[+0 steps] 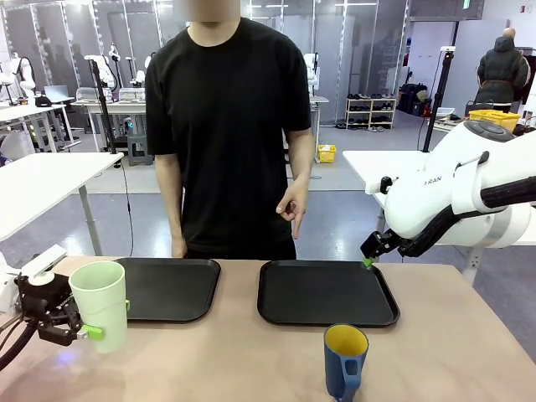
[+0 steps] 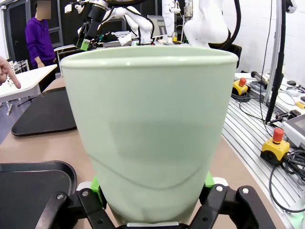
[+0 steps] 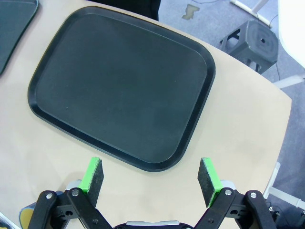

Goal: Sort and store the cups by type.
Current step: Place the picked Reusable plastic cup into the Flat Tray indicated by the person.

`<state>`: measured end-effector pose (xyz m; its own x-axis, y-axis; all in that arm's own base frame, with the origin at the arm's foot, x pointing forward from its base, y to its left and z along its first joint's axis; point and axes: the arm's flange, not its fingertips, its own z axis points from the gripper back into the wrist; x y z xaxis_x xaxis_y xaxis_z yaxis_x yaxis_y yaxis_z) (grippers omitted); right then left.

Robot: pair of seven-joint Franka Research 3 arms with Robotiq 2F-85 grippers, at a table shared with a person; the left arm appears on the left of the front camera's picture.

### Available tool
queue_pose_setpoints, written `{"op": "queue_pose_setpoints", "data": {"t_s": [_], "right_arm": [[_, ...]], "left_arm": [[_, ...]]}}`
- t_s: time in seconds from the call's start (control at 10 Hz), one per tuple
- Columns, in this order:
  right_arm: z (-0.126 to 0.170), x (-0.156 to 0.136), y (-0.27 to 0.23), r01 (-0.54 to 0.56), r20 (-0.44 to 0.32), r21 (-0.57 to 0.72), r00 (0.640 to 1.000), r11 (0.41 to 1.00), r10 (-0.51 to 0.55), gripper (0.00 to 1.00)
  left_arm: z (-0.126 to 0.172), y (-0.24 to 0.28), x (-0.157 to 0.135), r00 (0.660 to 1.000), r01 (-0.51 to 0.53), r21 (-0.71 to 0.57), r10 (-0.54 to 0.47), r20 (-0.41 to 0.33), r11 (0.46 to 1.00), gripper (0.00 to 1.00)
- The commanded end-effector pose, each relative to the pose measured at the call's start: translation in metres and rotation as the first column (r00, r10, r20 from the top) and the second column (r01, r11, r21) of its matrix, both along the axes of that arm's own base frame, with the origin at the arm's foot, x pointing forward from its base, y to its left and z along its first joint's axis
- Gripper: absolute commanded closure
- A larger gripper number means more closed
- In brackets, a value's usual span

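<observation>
Green pads of your left gripper press against opposite sides of the pale green tumbler, low on its wall. The jaws are clamped on it and the tumbler stands upright, mouth up. Seen from the front, that tumbler sits in the left gripper well to the left of the right tray, past the second black tray that lies just beside it. The tumbler's base hangs above the table.

Your right gripper has its jaws spread wide with nothing between them, and it points down at the near edge of the right tray. From the front, the right gripper hovers above that tray's far right corner.

The dark blue mug, yellow inside, stands upright on the table just in front of the right tray's near edge, apart from both grippers.

Behind the right tray's far left corner stands a person in a black T-shirt, one hand raised at waist height with a finger pointing downward.
</observation>
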<state>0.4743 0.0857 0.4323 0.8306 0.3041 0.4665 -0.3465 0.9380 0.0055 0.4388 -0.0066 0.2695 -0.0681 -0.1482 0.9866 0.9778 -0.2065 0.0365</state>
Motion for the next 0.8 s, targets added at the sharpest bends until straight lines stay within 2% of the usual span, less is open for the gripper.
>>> {"op": "queue_pose_setpoints", "data": {"t_s": [0.0, 0.1, 0.2, 0.7], "right_arm": [[0.0, 0.001, -0.002, -0.002, 0.001, 0.007, 1.0, 1.0, 0.002, 0.0], [0.0, 0.001, -0.002, -0.002, 0.001, 0.007, 1.0, 1.0, 0.002, 0.0], [0.0, 0.001, -0.002, -0.002, 0.001, 0.007, 1.0, 1.0, 0.002, 0.0], [0.0, 0.001, -0.002, -0.002, 0.001, 0.007, 1.0, 1.0, 0.002, 0.0]], "left_arm": [[0.002, 0.0, -0.001, 1.0, -0.008, -0.032, 0.009, 0.028, 0.999, 0.6], [0.002, 0.0, -0.001, 1.0, -0.008, -0.032, 0.009, 0.028, 0.999, 0.6], [0.0, 0.0, 0.0, 1.0, 0.0, 0.0, 0.0, 0.0, 1.0, 0.17], [0.036, -0.066, 0.043, 0.999, 0.021, -0.036, -0.02, 0.037, 0.999, 0.17]]}}
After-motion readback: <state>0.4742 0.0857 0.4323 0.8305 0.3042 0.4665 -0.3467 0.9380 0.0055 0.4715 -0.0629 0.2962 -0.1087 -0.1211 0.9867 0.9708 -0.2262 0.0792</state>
